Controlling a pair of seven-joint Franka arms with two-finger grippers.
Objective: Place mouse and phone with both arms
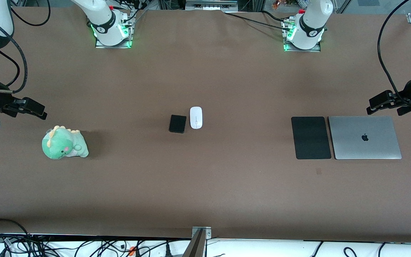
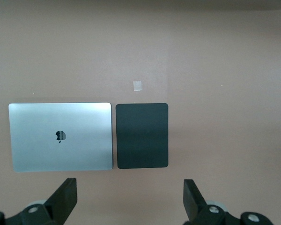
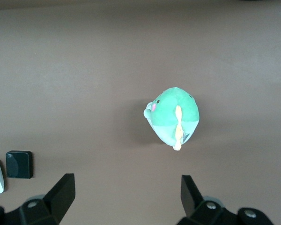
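Glossy white oval mouse (image 1: 196, 117) and small black rounded-corner slab phone (image 1: 177, 124) lie side by side mid-table, untouched, well apart from both grippers. Left gripper (image 1: 382, 104), fingers spread, empty, hangs above matte black rectangular pad (image 1: 310, 137) and silver laptop (image 1: 364, 137). Right gripper (image 1: 30, 109), spread, empty, hangs over the table near green plush dinosaur (image 1: 64, 143).

phone (image 1: 177, 124) just beside mouse (image 1: 196, 117), mouse pad (image 1: 310, 137) beside laptop (image 1: 364, 137)
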